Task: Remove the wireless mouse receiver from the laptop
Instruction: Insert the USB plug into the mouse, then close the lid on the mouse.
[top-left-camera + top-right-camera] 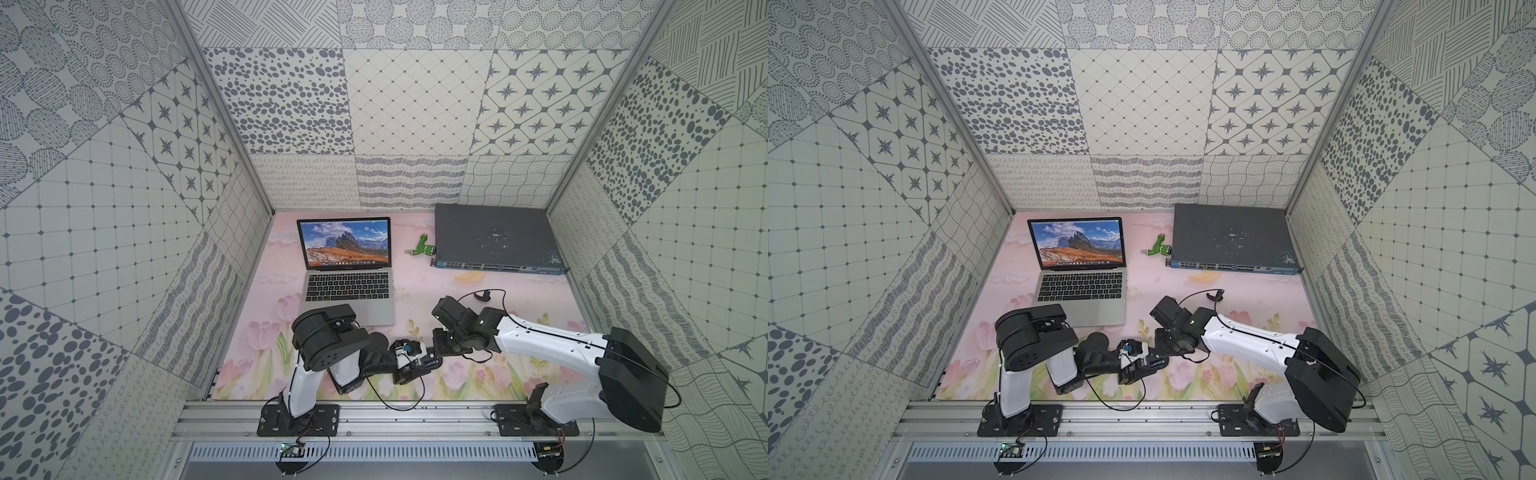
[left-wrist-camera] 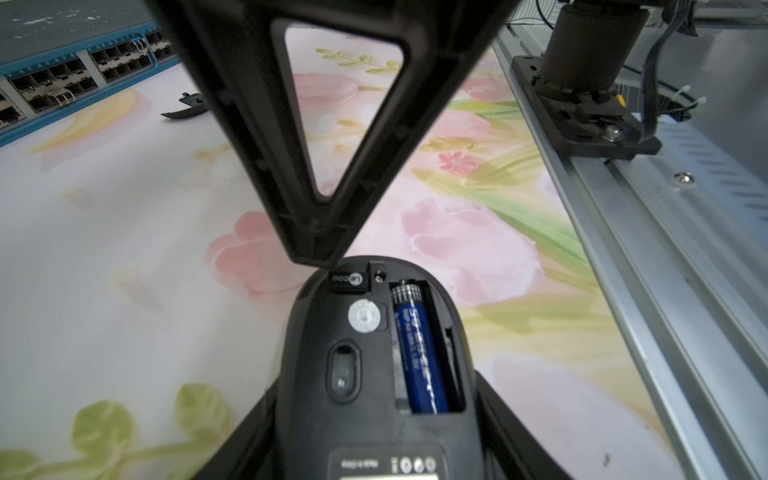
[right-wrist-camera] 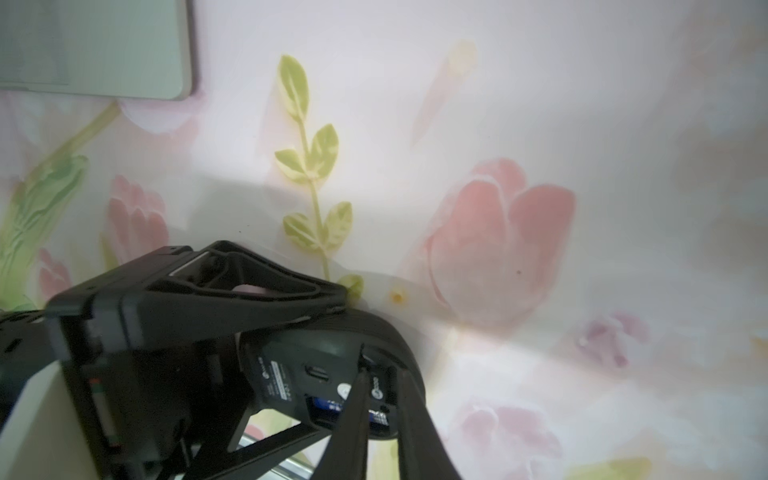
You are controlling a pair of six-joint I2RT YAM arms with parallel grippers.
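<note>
Pink floral mat point(image 1: 415, 286) inside a booth with patterned walls. Back left: laptop point(image 1: 349, 291), open, screen lit with a mountain wallpaper.

Front centre: left gripper point(image 2: 376, 399) is clamped on the black mouse point(image 2: 365, 345) by its flanks and holds it belly-up. The battery bay is open, with a blue battery point(image 2: 417, 357) seated in it. The wireless mouse receiver point(image 2: 348, 281) sits in the storage slot at the mouse's nose, next to the battery bay and well apart from the laptop.

Right gripper point(image 3: 379, 374) comes in from the opposite side. Its fingers are drawn to a narrow gap and one fingertip point(image 2: 316, 249) is down on the mouse rim right at the receiver slot. Can't tell whether they actually pinch the receiver.

Behind, mid-mat: green USB stick point(image 1: 422, 248), just beside the network switch point(image 1: 498, 239) at back right. In front of the switch the mouse's battery cover point(image 1: 484, 296) lies loose on the mat.
</note>
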